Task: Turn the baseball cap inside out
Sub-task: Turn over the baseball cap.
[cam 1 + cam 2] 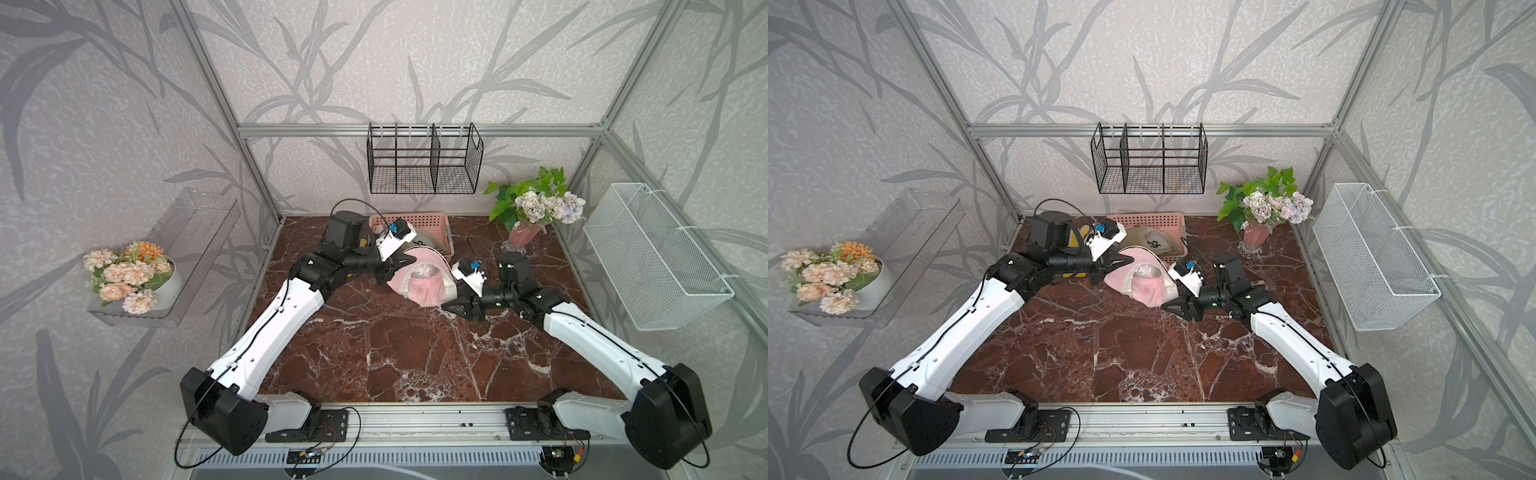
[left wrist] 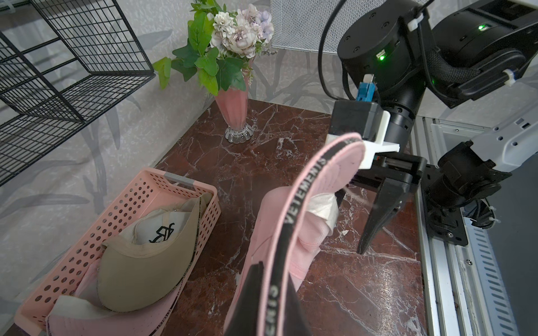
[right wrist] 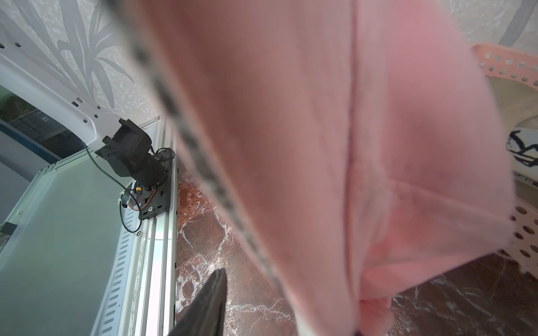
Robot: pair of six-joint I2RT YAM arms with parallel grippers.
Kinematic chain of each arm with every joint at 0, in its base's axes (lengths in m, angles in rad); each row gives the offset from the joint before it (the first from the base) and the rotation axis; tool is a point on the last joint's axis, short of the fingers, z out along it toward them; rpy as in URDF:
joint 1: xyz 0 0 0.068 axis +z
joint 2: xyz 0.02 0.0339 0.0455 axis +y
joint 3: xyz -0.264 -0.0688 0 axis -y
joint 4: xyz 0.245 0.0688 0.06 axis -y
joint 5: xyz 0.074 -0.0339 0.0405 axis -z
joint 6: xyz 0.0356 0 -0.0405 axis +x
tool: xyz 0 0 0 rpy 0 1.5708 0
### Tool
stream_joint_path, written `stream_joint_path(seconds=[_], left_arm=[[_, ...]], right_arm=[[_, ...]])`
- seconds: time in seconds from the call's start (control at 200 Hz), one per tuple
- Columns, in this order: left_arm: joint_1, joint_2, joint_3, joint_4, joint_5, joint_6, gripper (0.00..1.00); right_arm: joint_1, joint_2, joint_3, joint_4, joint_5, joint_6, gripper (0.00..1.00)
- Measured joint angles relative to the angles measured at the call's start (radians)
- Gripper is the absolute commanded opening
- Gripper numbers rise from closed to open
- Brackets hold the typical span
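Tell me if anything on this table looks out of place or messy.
The pink cap looks odd: it sags crumpled beside the pink basket, half turned, white lining showing, its lettered brim edge pinched by the left gripper. A beige cap sits tilted in the basket.

Background items on marble surface (image 1: pixel 395 353)
Pink basket (image 1: pixel 424 217) at the far edge holds a beige cap (image 2: pixel 139 270); flower vase (image 1: pixel 524 235) near it; black wire rack (image 1: pixel 435 160) on wall.
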Motion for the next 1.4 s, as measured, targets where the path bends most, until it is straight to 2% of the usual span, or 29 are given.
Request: stream_joint_path(seconds=[0.075,0.33,0.445,0.55,0.68,0.785,0.905,1.0,1.245,1.4], left_arm=[[0.000,0.001,0.000,0.001,0.005,-0.002,0.00],[0.005,0.001,0.000,0.038,0.027,-0.037,0.00],[0.007,0.001,-0.014,0.080,0.042,-0.077,0.00],[0.007,0.001,-0.048,0.126,0.052,-0.124,0.00],[0.006,0.001,-0.087,0.166,0.052,-0.182,0.00],[0.005,-0.002,-0.094,0.189,0.039,-0.224,0.00],[0.004,-0.010,-0.094,0.195,0.031,-0.251,0.00],[-0.007,-0.008,-0.093,0.192,0.031,-0.274,0.00],[-0.006,0.010,-0.087,0.186,0.018,-0.357,0.00],[0.001,0.017,-0.088,0.190,0.016,-0.418,0.00]], right_arm=[[0.000,-0.005,-0.014,0.032,-0.003,0.018,0.36],[0.002,-0.006,-0.022,0.098,-0.045,0.066,0.37],[0.004,-0.012,-0.045,0.188,-0.026,0.124,0.16],[0.008,-0.049,-0.103,0.303,0.059,0.209,0.00],[0.023,-0.111,-0.166,0.397,0.214,0.314,0.00],[0.047,-0.154,-0.174,0.404,0.415,0.379,0.00],[0.072,-0.163,-0.136,0.337,0.679,0.446,0.00],[0.085,-0.128,-0.066,0.262,0.831,0.487,0.02],[0.101,-0.007,0.001,0.178,0.980,0.546,0.20],[0.093,0.060,0.007,0.145,1.012,0.564,0.23]])
